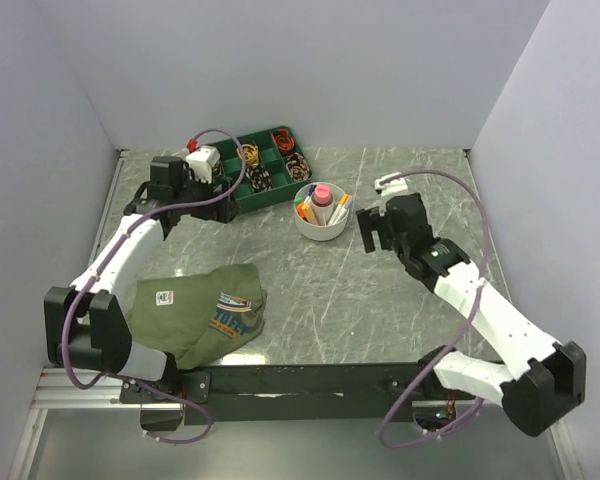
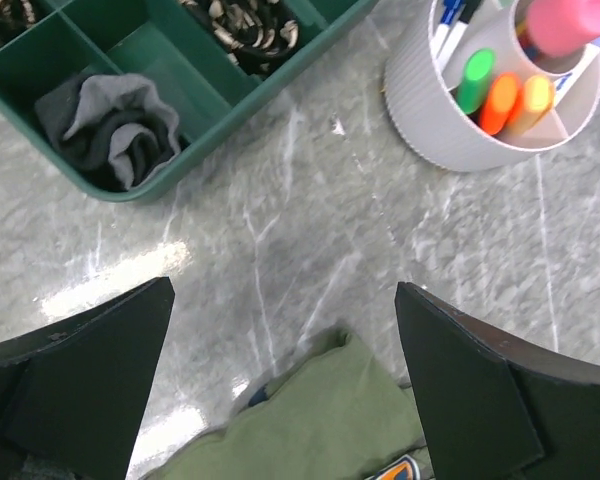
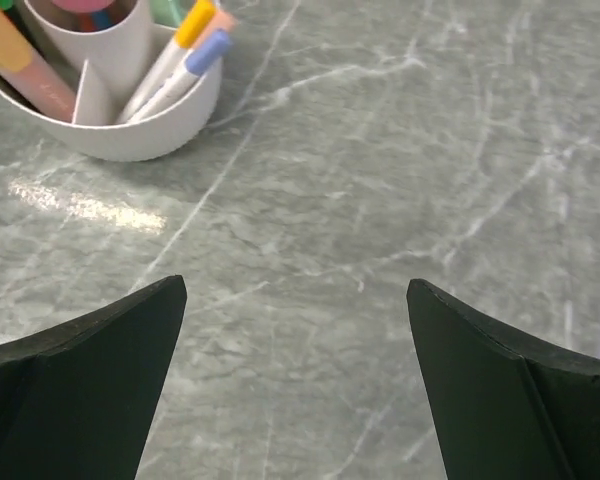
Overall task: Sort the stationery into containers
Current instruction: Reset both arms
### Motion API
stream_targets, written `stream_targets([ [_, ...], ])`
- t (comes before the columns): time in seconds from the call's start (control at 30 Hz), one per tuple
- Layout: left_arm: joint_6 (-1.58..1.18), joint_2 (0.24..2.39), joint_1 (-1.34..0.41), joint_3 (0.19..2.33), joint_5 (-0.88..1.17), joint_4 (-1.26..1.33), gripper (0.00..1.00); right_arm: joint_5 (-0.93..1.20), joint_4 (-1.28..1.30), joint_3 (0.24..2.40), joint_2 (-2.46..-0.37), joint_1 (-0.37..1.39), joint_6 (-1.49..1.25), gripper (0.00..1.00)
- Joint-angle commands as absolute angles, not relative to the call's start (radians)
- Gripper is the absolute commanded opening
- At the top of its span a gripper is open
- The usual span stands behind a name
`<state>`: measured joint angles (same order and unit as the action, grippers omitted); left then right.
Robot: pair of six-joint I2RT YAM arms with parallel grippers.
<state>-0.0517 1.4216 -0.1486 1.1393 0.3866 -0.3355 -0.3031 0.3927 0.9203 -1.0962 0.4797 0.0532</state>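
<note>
The round white cup (image 1: 322, 228) stands on the marble table just right of the green tray. The stationery (image 1: 307, 206) stands upright in its compartments. In the left wrist view the cup (image 2: 430, 120) holds green, orange and yellow highlighters (image 2: 498, 100) and a pink-capped item (image 2: 565, 25) in the central tube. The right wrist view shows the cup (image 3: 130, 140) with yellow- and blue-capped pens (image 3: 180, 60). My right gripper (image 1: 367, 228) (image 3: 295, 290) is open and empty just right of the cup. My left gripper (image 1: 170, 200) (image 2: 285, 300) is open and empty above the table between tray and shirt.
A green compartment tray (image 1: 242, 198) (image 2: 170, 45) with coiled items and a rolled grey cloth (image 2: 115, 130) sits at the back. A folded olive-green shirt (image 1: 195, 310) (image 2: 320, 420) lies front left. White walls close in the table on three sides.
</note>
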Motion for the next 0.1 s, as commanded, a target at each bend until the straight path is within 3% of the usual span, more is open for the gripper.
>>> stream_targets([
  [0.0,-0.034,1.411,-0.126,1.144,0.367,-0.307,0.99,-0.379,0.428,0.899,-1.017,0.469,0.080,1.00],
  [0.07,-0.034,1.419,-0.120,1.152,0.367,-0.310,0.99,-0.370,0.422,0.893,-1.011,0.448,0.072,1.00],
])
